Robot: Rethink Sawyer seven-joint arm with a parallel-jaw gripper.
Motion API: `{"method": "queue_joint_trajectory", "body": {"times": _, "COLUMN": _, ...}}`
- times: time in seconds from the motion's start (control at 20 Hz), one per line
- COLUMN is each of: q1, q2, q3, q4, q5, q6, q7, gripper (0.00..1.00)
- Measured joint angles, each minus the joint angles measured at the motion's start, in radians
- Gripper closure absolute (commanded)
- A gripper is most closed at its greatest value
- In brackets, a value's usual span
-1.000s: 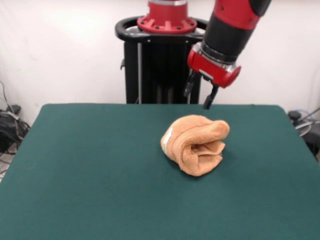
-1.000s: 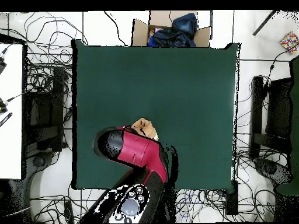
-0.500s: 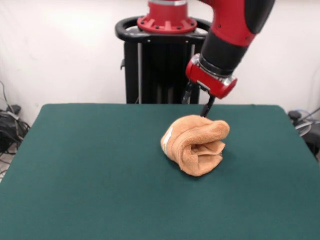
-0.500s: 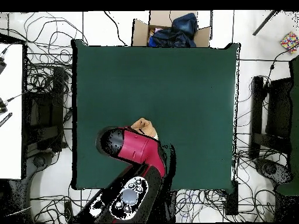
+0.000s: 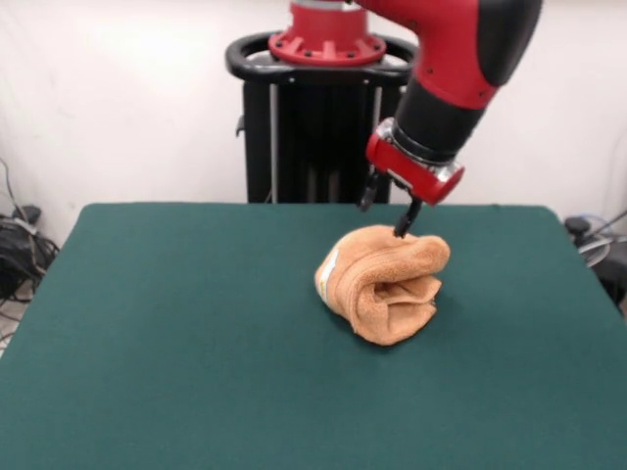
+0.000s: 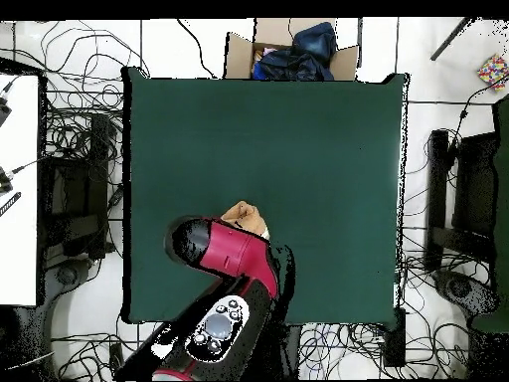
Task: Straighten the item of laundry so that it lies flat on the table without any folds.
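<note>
The item of laundry (image 5: 382,284) is an orange-tan towel, bunched into a rolled lump right of centre on the green table (image 5: 176,333). A white label shows at its left end. My gripper (image 5: 385,211) hangs open just above the lump's far top edge. Its right fingertip (image 5: 402,227) is at the cloth, and nothing is between the fingers. In the overhead view the red arm (image 6: 234,261) covers the gripper and most of the towel (image 6: 242,213), so only a small orange part shows on the table (image 6: 298,149).
A cardboard box (image 6: 288,55) with dark clothes sits beyond the table's far edge in the overhead view. Cables lie on the floor around the table. The black pedestal (image 5: 313,127) stands behind the towel.
The gripper has come down a little towards the towel's top. The towel has not moved.
</note>
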Motion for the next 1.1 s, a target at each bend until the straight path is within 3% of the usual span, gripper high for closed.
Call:
{"method": "queue_joint_trajectory", "body": {"times": 0.5, "q1": 0.135, "q2": 0.064, "q3": -0.021, "q4": -0.001, "q5": 0.071, "q6": 0.000, "q7": 0.078, "gripper": 0.00}}
{"method": "queue_joint_trajectory", "body": {"times": 1.1, "q1": 0.178, "q2": 0.112, "q3": -0.021, "q4": -0.012, "q5": 0.106, "q6": 0.000, "q7": 0.172, "gripper": 0.00}}
